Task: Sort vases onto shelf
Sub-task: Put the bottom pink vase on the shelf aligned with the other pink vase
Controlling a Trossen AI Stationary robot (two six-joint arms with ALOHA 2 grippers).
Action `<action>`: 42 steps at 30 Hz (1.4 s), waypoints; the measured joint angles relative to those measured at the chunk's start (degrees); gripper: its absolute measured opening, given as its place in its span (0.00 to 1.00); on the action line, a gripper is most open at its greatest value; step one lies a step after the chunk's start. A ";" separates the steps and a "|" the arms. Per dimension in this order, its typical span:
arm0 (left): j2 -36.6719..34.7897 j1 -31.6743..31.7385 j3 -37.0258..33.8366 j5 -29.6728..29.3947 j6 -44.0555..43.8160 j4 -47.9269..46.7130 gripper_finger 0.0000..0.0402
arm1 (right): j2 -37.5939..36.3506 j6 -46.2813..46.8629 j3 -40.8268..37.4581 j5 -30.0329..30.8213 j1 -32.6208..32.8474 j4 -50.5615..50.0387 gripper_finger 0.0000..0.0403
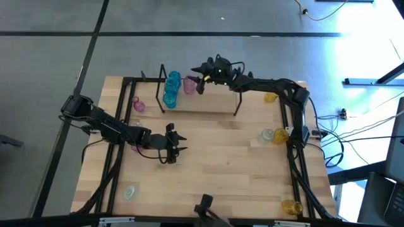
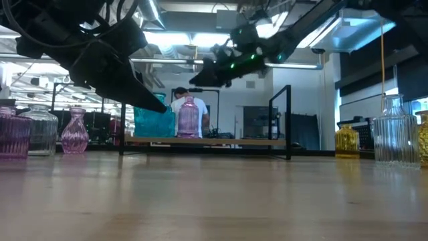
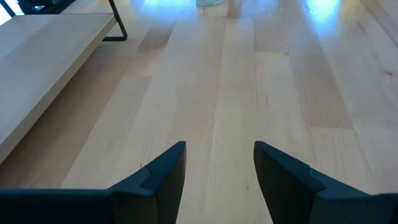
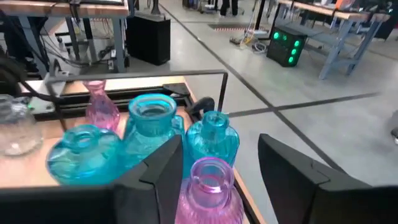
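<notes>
Nearest, the left gripper (image 1: 172, 146) hangs over bare surface (image 1: 221, 164), fingers spread and empty. Beyond it, the right gripper (image 1: 197, 82) stands part open around a pink vase (image 4: 208, 186) on the shelf (image 1: 208, 104) beside three teal vases (image 4: 149, 124). Eight or so vases (image 1: 273, 135) wait around the surface edges.

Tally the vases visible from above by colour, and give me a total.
Teal vases: 3
Pink vases: 3 (one half hidden under the left arm)
Clear vases: 3
Yellow vases: 3
Total: 12
</notes>
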 joint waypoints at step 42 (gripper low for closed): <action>-10.93 -1.09 29.38 21.72 -48.09 -105.93 0.45 | -38.65 -8.79 -29.27 2.36 20.30 -21.06 0.47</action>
